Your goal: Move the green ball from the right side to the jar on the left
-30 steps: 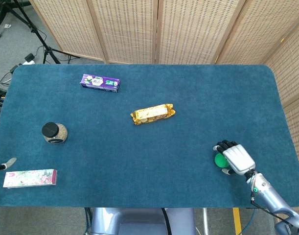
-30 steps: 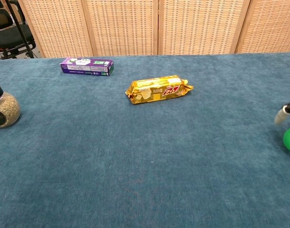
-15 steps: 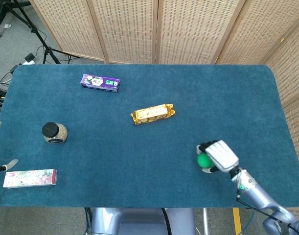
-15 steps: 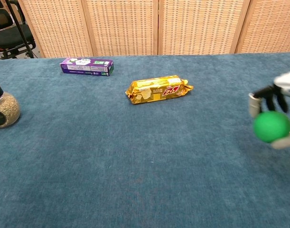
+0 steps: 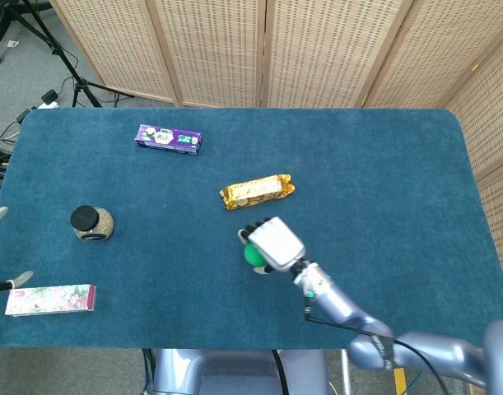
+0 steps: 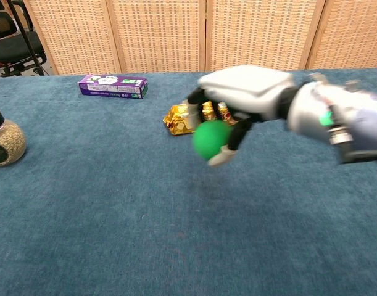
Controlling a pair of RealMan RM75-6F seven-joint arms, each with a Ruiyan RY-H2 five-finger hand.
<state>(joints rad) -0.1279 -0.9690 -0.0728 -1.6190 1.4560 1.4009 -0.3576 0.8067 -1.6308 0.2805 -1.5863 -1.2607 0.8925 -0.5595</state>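
Observation:
My right hand (image 5: 272, 243) (image 6: 240, 98) holds the green ball (image 5: 253, 256) (image 6: 211, 139) above the middle of the blue table, just in front of the gold snack pack. The ball sits under the curled fingers, its left and lower sides showing. The jar (image 5: 91, 222) (image 6: 4, 139), round with a black lid and grainy contents, stands upright at the table's left side, far from the ball. Only the fingertips of my left hand (image 5: 4, 276) show at the left edge of the head view; I cannot tell how they are set.
A gold snack pack (image 5: 257, 191) (image 6: 182, 116) lies mid-table, partly hidden behind my right hand in the chest view. A purple box (image 5: 168, 138) (image 6: 111, 86) lies at the back left. A flowered flat box (image 5: 50, 299) lies at the front left corner.
My right hand has lifted the green ball from the table's right side and carried it left to the middle, near the gold snack pack. The jar and boxes have not moved.

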